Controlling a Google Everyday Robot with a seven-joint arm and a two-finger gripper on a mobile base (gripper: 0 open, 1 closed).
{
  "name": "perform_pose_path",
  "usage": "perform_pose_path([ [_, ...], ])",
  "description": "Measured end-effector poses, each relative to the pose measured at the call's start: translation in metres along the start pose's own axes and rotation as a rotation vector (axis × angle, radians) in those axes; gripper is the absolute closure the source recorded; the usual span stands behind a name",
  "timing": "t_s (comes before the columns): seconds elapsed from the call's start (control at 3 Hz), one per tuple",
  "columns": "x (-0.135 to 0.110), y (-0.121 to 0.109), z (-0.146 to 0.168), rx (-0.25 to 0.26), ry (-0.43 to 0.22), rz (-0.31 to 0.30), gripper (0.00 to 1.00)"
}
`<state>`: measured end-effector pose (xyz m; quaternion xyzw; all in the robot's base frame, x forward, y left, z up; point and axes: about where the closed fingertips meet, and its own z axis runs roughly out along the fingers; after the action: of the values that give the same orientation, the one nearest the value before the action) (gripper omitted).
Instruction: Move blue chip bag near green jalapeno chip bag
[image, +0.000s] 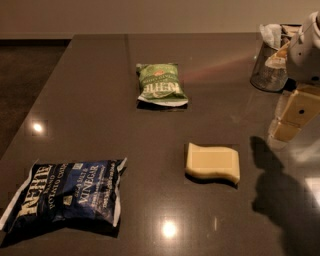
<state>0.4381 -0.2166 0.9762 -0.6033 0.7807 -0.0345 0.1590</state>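
Note:
The blue chip bag (65, 196) lies flat on the dark table (100, 100) at the near left, with its white "Kettle" lettering facing up. The green jalapeno chip bag (161, 83) lies flat at the middle back of the table, well apart from the blue bag. My gripper (292, 120) hangs above the table at the far right edge of the view, below the white arm (307, 47). It is far from both bags and holds nothing that I can see.
A pale yellow wavy sponge (213, 163) lies between the gripper and the bags, right of centre. A clear cup holding napkins (271, 62) stands at the back right. The table's left edge runs diagonally beside the blue bag.

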Motion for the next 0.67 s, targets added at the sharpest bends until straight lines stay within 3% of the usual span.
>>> perform_pose_path([
  [0.33, 0.0, 0.0, 0.0, 0.0, 0.0, 0.0, 0.0],
  [0.67, -0.016, 0.005, 0.003, -0.044, -0.063, 0.004, 0.0],
])
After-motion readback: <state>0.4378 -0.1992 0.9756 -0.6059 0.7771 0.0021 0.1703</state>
